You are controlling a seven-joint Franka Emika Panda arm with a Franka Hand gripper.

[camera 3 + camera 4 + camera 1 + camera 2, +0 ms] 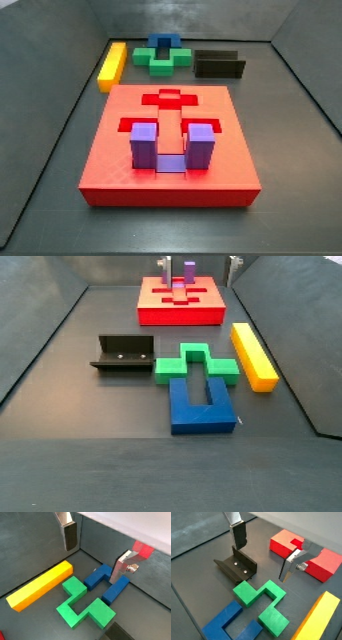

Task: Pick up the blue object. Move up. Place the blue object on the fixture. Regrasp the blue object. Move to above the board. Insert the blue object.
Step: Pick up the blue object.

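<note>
A green block (pixel 198 364) lay on the dark floor (pixel 94 406), notched, its arms facing the prongs of the piece behind it; both wrist views showed it too (pixel 83 606) (pixel 263 602). Just beside it, apart, a yellow bar (pixel 253 354) lay flat along the floor, seen also in a side view (pixel 112 65) at the far wall. A purple block (pixel 166 144), U-shaped, stood upright with prongs up in a recess.
</note>
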